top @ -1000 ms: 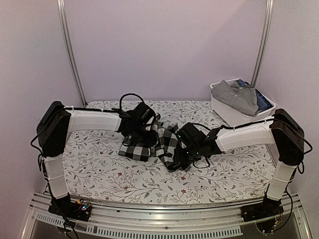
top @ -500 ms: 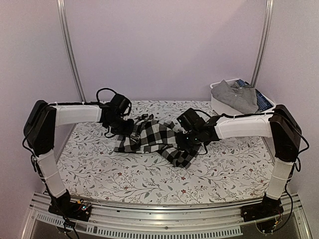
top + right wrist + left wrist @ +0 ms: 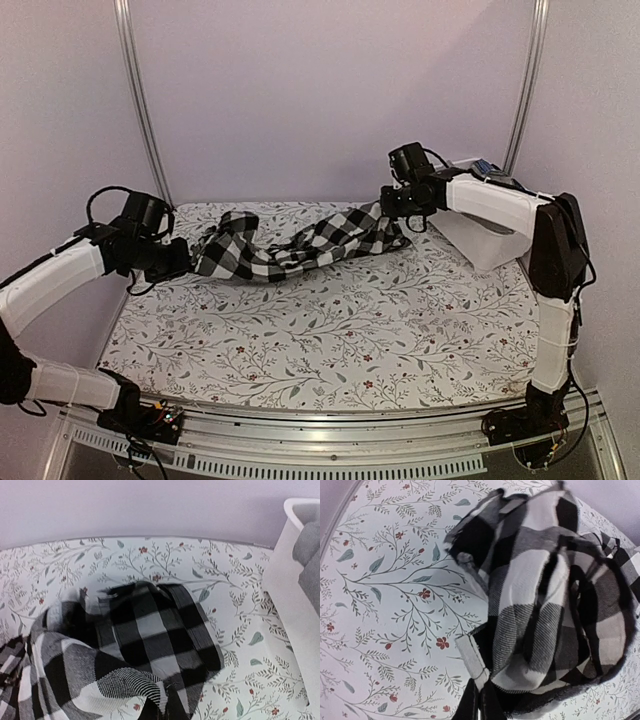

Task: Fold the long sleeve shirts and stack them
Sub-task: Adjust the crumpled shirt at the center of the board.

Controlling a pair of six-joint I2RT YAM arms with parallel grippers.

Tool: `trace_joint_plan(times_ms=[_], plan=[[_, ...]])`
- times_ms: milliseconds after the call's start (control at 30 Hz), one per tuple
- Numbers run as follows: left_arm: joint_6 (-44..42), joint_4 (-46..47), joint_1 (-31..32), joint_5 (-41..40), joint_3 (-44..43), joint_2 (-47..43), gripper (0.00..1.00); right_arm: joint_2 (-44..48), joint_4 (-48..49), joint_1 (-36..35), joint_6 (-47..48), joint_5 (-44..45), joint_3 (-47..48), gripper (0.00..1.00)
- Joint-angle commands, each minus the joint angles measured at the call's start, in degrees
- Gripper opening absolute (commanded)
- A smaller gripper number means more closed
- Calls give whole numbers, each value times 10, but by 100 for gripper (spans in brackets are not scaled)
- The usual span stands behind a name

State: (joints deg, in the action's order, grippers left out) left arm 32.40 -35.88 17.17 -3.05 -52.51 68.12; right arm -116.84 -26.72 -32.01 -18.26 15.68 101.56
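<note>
Bin [image 3: 478, 243]: white, upper right of the top view, at the table's back right corner. The right arm crosses in front of it and hides most of the inside. Right wrist view shows the bin wall [image 3: 287, 590] at the right edge, with a grey shirt [image 3: 310, 550] bulging over the rim. In the top view, a sliver of blue patterned cloth [image 3: 483, 166] shows at the back rim.

Checked shirt [image 3: 290, 245]: outside the bin, strung across the back half of the table [image 3: 330, 340] from centre left to upper centre-right. It sags in the middle and is bunched and twisted rather than flat. The right end is raised, just left of the bin.

Left gripper [image 3: 190, 262]: low at the left of the frame, fingers pressed together on the shirt's left end. Left wrist view shows a wad of check cloth [image 3: 545, 605] rising from the closed fingertips [image 3: 479, 705].

Right gripper [image 3: 392, 205]: higher up, also clamped tight on cloth. In the right wrist view the shirt [image 3: 140, 645] drapes away from it over the floral surface.

Obstructions: only the right forearm over the bin. Two metal posts stand at the back, left [image 3: 140, 100] and right [image 3: 525, 80], both apart from the shirt.
</note>
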Motion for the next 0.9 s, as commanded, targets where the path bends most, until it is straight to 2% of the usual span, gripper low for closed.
trace_joint_plan(times_ms=[0,67,200,267,367,433,467,533,600,700,867], plan=[[38,-47,-11,55,35,-74,0,75,-20,-21,18,-24,-93,0],[38,-60,-10,62,37,-83,0,119,-14,-37,15,-34,-171,0],[29,-74,-9,65,17,-91,16,208,3,-64,-15,-54,-346,0],[20,-71,-8,66,0,-84,28,239,11,-64,-39,-63,-417,0],[0,-48,3,79,-29,-50,33,254,18,-64,-74,-66,-471,4],[-14,-30,37,67,-61,-16,37,259,17,-64,-88,-56,-477,19],[-22,-23,64,58,-75,5,40,263,14,-64,-93,-49,-474,30],[-37,-8,99,38,-99,51,44,275,9,-66,-103,-34,-467,45],[-44,8,115,52,-119,112,45,289,0,-78,-109,-15,-452,57],[-56,39,132,77,-136,183,49,296,-24,-117,-121,28,-413,71],[-76,79,143,99,-175,296,56,252,-17,-182,-136,35,-350,80]])
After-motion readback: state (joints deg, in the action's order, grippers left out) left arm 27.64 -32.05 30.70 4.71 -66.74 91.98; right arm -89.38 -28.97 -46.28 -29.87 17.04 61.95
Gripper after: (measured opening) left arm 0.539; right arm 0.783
